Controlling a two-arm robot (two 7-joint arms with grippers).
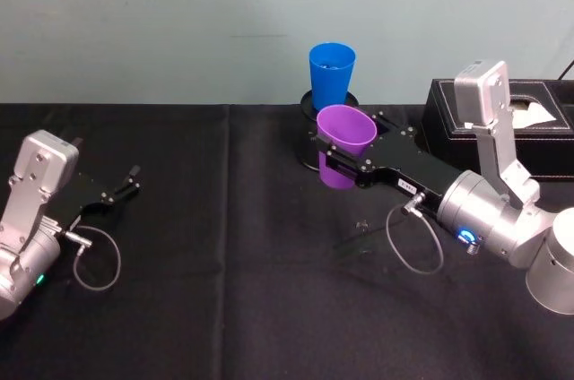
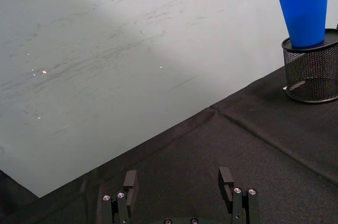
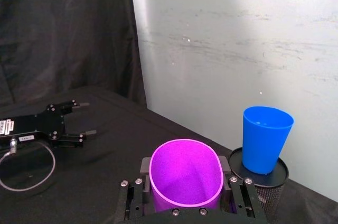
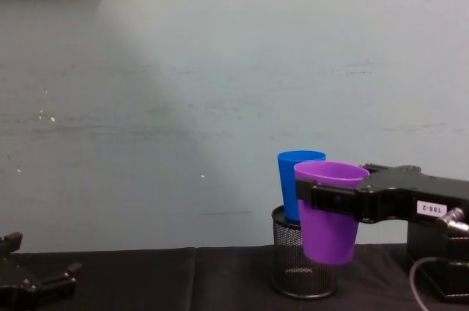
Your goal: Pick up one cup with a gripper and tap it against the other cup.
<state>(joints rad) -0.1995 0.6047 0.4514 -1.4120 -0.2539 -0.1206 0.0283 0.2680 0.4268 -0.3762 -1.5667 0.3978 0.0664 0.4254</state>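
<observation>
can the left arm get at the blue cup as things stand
Probably yes: bare cloth lies between the open left gripper and the blue cup on the mesh pot. The right gripper, holding the purple cup, crowds its front.

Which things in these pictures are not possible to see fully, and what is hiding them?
- Head view: the mesh pot, mostly behind the purple cup.
- Right wrist view: the purple cup's lower part, behind the right gripper and the bottom edge.
- Chest view: the left gripper, cut by the left edge.
</observation>
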